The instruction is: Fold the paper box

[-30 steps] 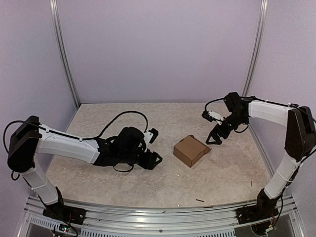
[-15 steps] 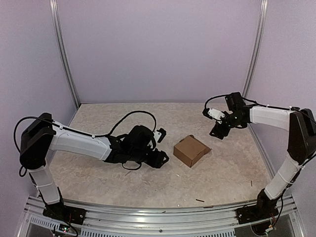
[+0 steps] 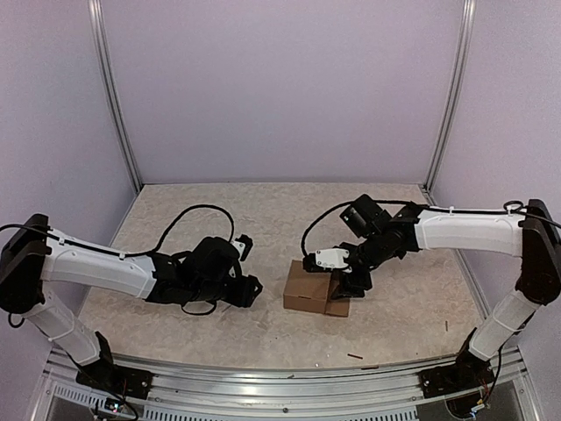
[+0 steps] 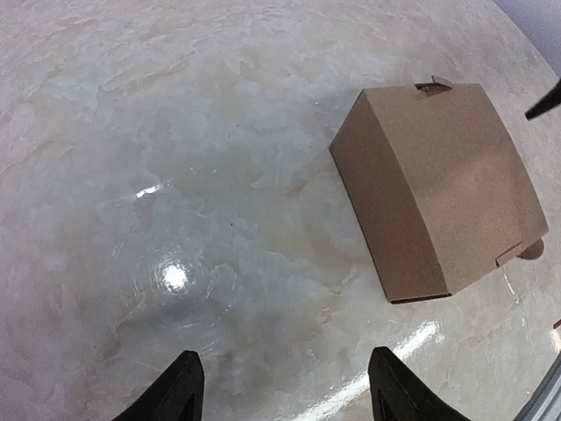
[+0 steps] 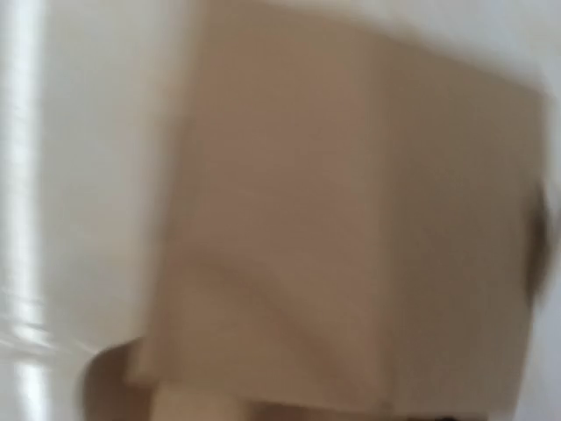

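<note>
Since the earlier frame the left arm has drawn back leftward, the paper box (image 3: 307, 296) has slid to lower centre and turned square to the camera, and the right arm has swung in from the right edge. Left of centre on the table (image 3: 202, 197), the left gripper (image 3: 248, 289) sits low, its jaws wide and empty, near the box but apart from it. The box lies flat with an end flap sticking out. The right gripper (image 3: 344, 285) is over its right end; whether its jaws grip or merely touch cannot be told. A good finish probably means bracing the box from the left while seating the end flap. The right wrist view is a brown blur, and the box's right end is hidden.
</note>
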Robot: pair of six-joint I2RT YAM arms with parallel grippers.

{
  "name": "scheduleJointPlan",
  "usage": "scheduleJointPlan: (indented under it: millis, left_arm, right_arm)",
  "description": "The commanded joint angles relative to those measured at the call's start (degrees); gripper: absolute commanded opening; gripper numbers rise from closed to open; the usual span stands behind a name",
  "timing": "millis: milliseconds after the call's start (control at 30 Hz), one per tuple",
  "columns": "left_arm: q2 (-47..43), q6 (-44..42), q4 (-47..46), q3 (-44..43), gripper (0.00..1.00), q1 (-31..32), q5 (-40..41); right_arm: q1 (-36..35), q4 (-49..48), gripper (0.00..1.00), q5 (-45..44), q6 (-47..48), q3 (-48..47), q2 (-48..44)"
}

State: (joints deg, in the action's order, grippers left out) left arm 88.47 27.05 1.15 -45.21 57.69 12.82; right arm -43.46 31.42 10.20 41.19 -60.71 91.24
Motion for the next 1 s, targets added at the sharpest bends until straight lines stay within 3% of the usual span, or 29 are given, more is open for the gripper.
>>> scheduleJointPlan:
  millis: [0,67,167,300,433,533,600,667,833,967]
  left_arm:
    - [-2.8,4.9,5.1,2.4,0.63,-0.1,5.1]
    - [-3.1,6.2,6.3,2.7,0.63,0.0,4.9]
    - [-3.0,7.4,6.8,3.1,0.63,0.1,1.7]
    - [-2.3,5.6,5.4,3.9,0.59,2.1,-3.0]
    - [-0.5,0.4,1.1,3.0,0.58,3.3,-9.4]
    - [4.0,-3.4,0.4,-1.1,0.57,3.4,-13.2]
    - [7.2,-5.6,1.4,-4.1,0.58,3.4,-13.9]
    - [9.6,-8.3,2.1,-6.8,0.58,2.7,-13.1]
    - [16.2,-14.5,4.3,-14.6,0.58,-4.3,-16.0]
    - [19.7,-19.8,5.7,-23.0,0.59,-10.7,-12.3]
  right_arm:
    - [-0.7,13.3,0.74,16.0,0.6,-8.2,0.2]
    - [-0.7,14.6,0.75,18.0,1.0,-10.9,-0.3]
    - [0.5,12.0,0.77,14.2,0.8,-12.6,-2.2]
    - [4.8,3.7,0.78,6.9,-1.2,-12.2,-1.4]
    - [10.1,-7.4,0.79,6.3,-7.6,-10.9,-2.0]
    - [11.2,-22.1,0.88,-1.2,-10.4,-4.7,-7.7]
    - [11.9,-25.9,0.99,-7.6,-13.6,-4.3,-8.1]
    - [13.7,-23.9,1.0,-8.5,-15.4,-6.5,-5.3]
    - [17.6,-13.7,0.97,1.8,-12.5,-11.4,3.2]
    - [17.8,-14.6,0.91,1.8,-11.1,-10.6,6.2]
